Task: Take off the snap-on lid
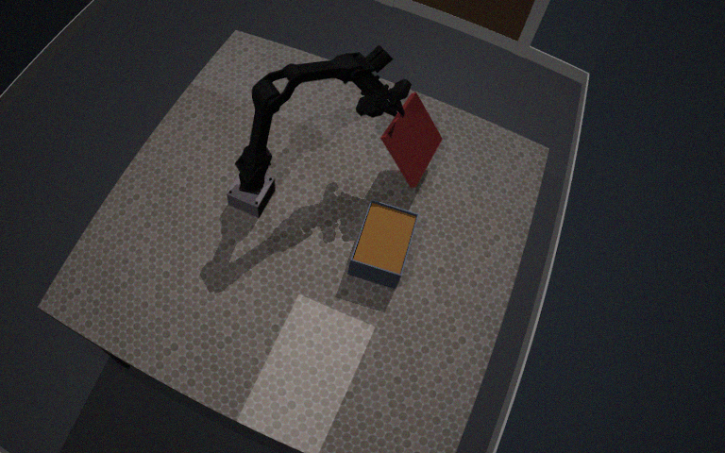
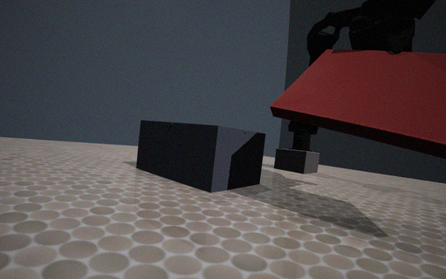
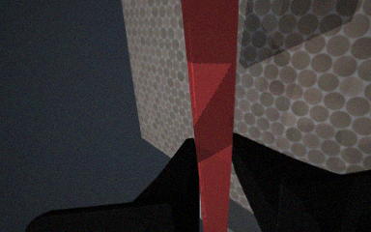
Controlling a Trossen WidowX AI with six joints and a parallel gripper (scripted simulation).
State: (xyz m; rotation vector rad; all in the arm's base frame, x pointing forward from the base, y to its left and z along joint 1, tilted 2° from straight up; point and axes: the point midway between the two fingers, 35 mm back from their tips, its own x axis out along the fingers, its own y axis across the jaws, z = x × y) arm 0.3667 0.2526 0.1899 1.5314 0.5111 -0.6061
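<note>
Top view: my black parallel-jaw gripper [image 1: 397,109] is clamped on one edge of the flat red rectangular lid [image 1: 413,140], held tilted in the air, off the open dark-blue storage box w/ orange inside [image 1: 383,243]. Box sits on the dotted grey table [image 1: 160,256], near the lid's low corner.

Exterior view: lid [image 2: 368,92] slopes above the table, beside the box [image 2: 200,154], not touching it.

Wrist view: lid [image 3: 211,121] seen edge-on btw my two fingers.

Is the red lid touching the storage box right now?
Apart. The exterior view shows the red lid tilted in the air, pinched at its edge by the gripper, with open space between its lower edge and the storage box.
</note>
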